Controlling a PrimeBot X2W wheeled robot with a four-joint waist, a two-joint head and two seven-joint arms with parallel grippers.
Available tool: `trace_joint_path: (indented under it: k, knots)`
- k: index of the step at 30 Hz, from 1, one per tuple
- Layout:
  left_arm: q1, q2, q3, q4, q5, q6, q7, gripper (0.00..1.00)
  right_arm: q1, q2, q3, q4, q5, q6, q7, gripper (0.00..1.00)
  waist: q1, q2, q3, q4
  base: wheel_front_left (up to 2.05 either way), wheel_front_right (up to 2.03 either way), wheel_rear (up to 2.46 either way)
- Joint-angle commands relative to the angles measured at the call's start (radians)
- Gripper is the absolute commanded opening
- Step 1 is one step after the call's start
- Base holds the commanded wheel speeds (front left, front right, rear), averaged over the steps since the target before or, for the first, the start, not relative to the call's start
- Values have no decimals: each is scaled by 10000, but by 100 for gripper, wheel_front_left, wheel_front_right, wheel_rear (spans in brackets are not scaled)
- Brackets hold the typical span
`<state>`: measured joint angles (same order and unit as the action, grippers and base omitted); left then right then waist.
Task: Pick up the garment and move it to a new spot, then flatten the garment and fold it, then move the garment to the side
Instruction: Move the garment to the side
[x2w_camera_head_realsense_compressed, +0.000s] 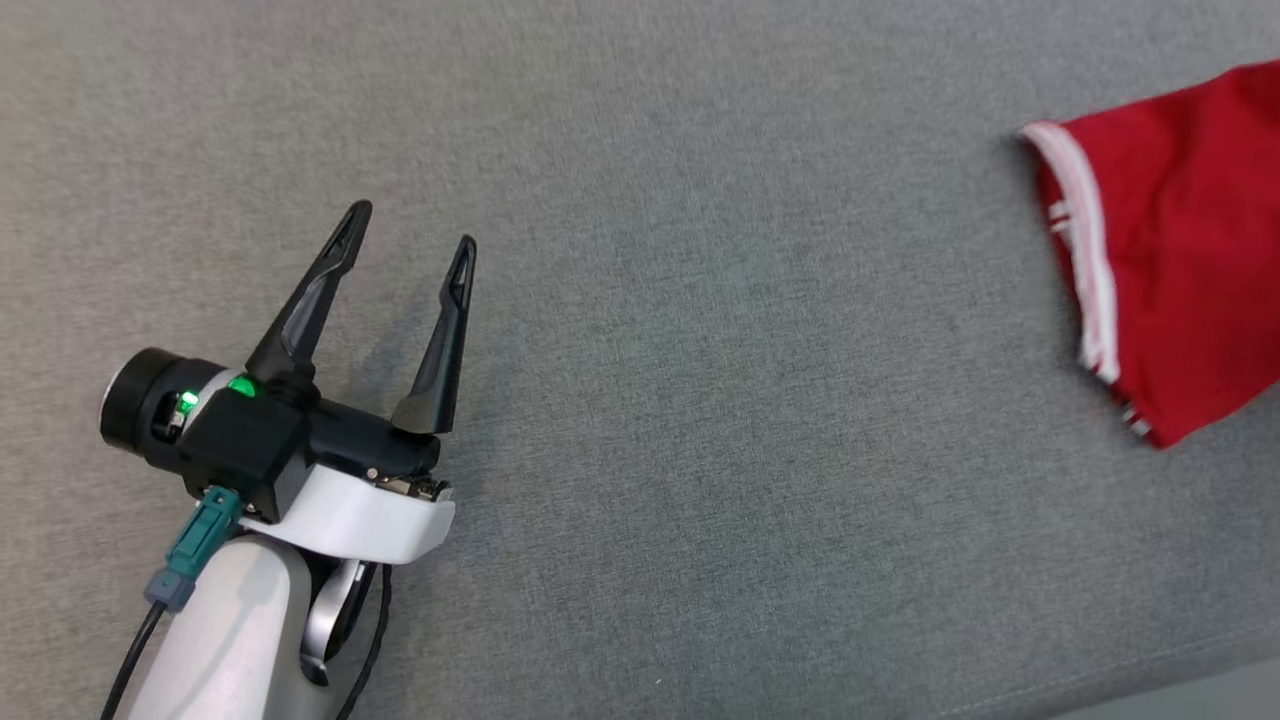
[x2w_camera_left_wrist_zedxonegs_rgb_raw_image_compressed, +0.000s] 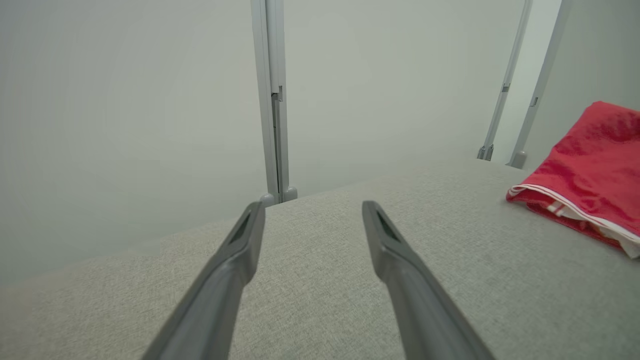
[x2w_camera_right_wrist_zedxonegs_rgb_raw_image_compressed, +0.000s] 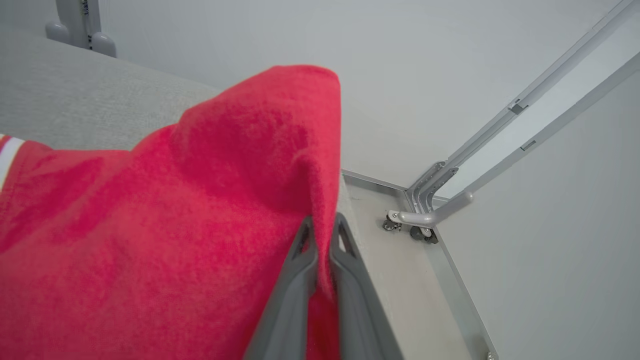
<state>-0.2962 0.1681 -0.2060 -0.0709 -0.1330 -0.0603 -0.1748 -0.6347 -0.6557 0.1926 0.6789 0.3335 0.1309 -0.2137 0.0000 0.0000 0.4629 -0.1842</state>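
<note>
While the left gripper (x2w_camera_head_realsense_compressed: 413, 226) sits over bare grey fabric at the lower left of the head view, the red garment (x2w_camera_head_realsense_compressed: 1180, 250) lies far off at the right edge, well apart from it. The left gripper's two long dark fingers are spread wide with nothing between them, pointing up and slightly right. A green light (x2w_camera_head_realsense_compressed: 240, 385) glows on its wrist housing, and a teal cable plug (x2w_camera_head_realsense_compressed: 195, 540) hangs from the underside.

From the left wrist camera, the left gripper (x2w_camera_left_wrist_zedxonegs_rgb_raw_image_compressed: 312, 205) shows its parted fingers over the grey fabric tabletop (x2w_camera_left_wrist_zedxonegs_rgb_raw_image_compressed: 500, 280). The red garment (x2w_camera_left_wrist_zedxonegs_rgb_raw_image_compressed: 595, 160) is at the right, resting on the tabletop, with a white band along its near hem. Pale metal frame posts (x2w_camera_left_wrist_zedxonegs_rgb_raw_image_compressed: 272, 100) stand past the table's far edge.

From the right wrist camera, the right gripper (x2w_camera_right_wrist_zedxonegs_rgb_raw_image_compressed: 323, 222) has its fingers drawn nearly together, pinching a fold of the red garment (x2w_camera_right_wrist_zedxonegs_rgb_raw_image_compressed: 150, 240). The cloth rises to a peak above the fingertips and spreads down to the left over the tabletop (x2w_camera_right_wrist_zedxonegs_rgb_raw_image_compressed: 75, 100), where a white stripe shows at the left edge. A metal frame foot with small casters (x2w_camera_right_wrist_zedxonegs_rgb_raw_image_compressed: 425, 225) sits on the floor beyond the table's corner.
</note>
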Motion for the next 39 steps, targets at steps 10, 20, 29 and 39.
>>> trace_joint_path:
  k: [10, 20, 29, 39]
  knots:
    - [-617, 279, -85, -770, 196, -31, 227, 100, -1665, -249, -984, 2148, -128, -3, -385, 0, 0, 0, 1392, 24, 0, 0, 0]
    - [-571, 290, -129, -519, 77, 77, 121, 100, -1656, 454, -2031, 2261, -462, -3, -524, 100, 0, 0, 1269, -225, 0, 0, 0]
    - [148, 187, 53, 138, -322, 270, -202, 100, 508, 2377, -2934, -171, -735, -3, -520, 100, 0, 0, -139, -358, 0, 0, 0]
    - [1136, -200, 205, 758, -825, 609, -536, 100, 2767, 4339, -2785, -2810, -1015, -3, -520, 100, 0, 0, -1575, 298, 0, 0, 0]
